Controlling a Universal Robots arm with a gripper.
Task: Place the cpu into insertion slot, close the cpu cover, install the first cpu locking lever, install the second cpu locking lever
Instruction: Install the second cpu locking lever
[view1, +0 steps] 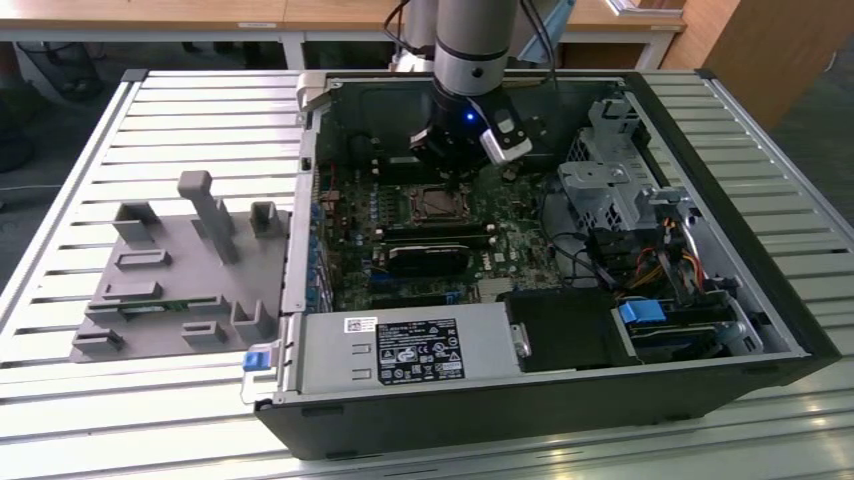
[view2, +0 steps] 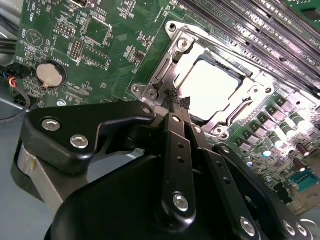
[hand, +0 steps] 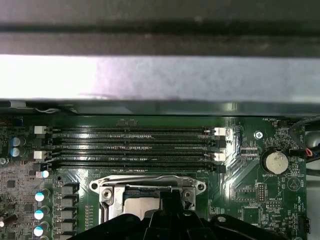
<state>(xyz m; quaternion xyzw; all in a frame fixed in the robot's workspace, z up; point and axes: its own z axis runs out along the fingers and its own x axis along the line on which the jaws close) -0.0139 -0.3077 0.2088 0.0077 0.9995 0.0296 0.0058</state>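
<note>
The gripper (view2: 176, 101), fingers pressed together, is touching the edge of the cpu cover (view2: 172, 60). The shiny cpu (view2: 210, 85) is sitting at frame centre. It is thin and easily scratched; hold only its edges.

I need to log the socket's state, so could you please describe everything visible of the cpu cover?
The cpu cover is a thin silver metal frame with a large central window, lying flat over the slot on the green board. The pale cpu shows through the window. Screws sit at the frame's corners. In the second wrist view, the claw, fingers together, sits at the frame's near edge; contact cannot be told. In the exterior view the cover lies just below the arm's head.
</note>
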